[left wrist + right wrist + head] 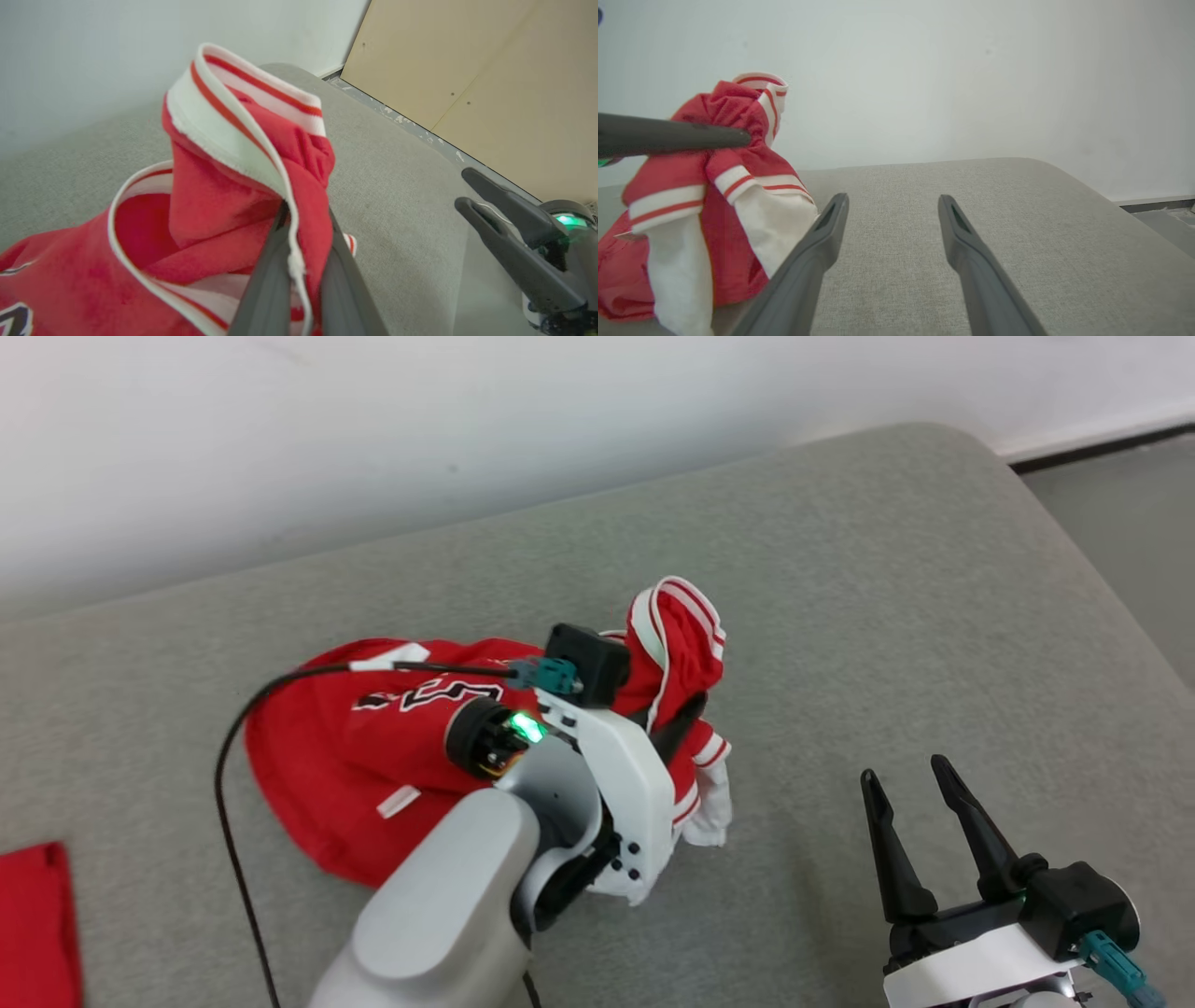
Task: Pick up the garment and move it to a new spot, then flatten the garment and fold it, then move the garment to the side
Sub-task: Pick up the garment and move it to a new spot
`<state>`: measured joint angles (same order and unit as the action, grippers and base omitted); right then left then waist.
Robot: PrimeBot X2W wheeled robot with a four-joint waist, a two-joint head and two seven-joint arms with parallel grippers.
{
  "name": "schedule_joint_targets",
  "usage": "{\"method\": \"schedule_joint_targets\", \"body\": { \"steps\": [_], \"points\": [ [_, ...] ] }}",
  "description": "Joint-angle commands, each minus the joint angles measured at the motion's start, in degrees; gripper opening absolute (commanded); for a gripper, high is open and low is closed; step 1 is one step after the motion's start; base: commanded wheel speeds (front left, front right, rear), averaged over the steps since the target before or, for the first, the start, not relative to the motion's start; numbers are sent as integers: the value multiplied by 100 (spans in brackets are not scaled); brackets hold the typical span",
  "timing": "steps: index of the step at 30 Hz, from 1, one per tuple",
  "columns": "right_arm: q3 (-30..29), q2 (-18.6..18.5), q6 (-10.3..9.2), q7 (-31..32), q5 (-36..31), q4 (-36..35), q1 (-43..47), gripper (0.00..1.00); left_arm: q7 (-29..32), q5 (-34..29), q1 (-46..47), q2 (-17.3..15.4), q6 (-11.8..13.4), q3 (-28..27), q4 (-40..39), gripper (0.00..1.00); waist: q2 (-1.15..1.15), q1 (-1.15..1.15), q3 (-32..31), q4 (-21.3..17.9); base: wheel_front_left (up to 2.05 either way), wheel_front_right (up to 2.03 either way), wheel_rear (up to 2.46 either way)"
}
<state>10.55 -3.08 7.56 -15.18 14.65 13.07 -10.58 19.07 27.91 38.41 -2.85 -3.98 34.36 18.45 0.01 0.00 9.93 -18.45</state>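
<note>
Pinched between the two dark fingers of the left gripper (304,219) is a raised fold of the one red soft-fabric jersey shirt (327,765), white-sleeved with red-striped white trim, its body crumpled on the grey tabletop (887,569). Close by, the right gripper (904,768) hovers with jaws spread, empty. The shirt's black lettering is partly hidden by the left forearm (448,896), and a second red cloth (37,924) is cut off at the edge.
</note>
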Motion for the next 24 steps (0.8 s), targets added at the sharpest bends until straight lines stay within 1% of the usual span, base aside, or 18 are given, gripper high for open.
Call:
{"method": "schedule_joint_targets", "body": {
  "steps": [1,3,4,5,6,7,11,15,18,22,24],
  "points": [
    [2,10,-14,5,73,11,-47,100,-121,69,122,-14,31,95,87,0,-1,0,110,-208,0,0,0],
    [-2,15,-14,5,105,8,-38,100,-280,225,220,-15,46,364,307,0,-1,0,149,-296,0,0,0],
    [13,18,-14,5,128,0,-39,100,-384,304,297,-17,72,487,390,5,-1,0,168,-329,0,0,0],
    [31,19,-14,5,146,-3,-38,100,-476,418,363,-16,74,614,448,18,-1,0,183,-356,0,0,0],
    [35,19,-14,5,170,-6,-33,100,-558,519,413,-15,116,707,510,39,-1,0,192,-372,0,0,0],
    [36,17,-14,5,201,-3,-26,100,-669,568,490,-15,157,818,553,100,-1,0,200,-382,0,0,0],
    [19,15,-14,5,248,2,-11,100,-1059,1077,671,-14,301,1156,642,100,-1,0,214,-382,0,0,0],
    [-31,16,-14,5,233,21,-5,100,-1311,1460,795,-14,409,1426,725,100,-1,0,167,-283,0,0,0],
    [-67,13,-14,5,185,35,25,100,-1499,1550,836,-14,505,1509,886,100,-1,0,87,-186,0,0,0],
    [-177,15,-14,5,104,36,117,100,-1868,1592,747,-14,606,1441,1018,100,-1,0,-60,-20,0,0,0],
    [-267,12,-14,5,41,27,176,100,-2073,1538,624,-95,684,1385,999,100,-1,0,-141,80,0,0,0]
  ]
}}
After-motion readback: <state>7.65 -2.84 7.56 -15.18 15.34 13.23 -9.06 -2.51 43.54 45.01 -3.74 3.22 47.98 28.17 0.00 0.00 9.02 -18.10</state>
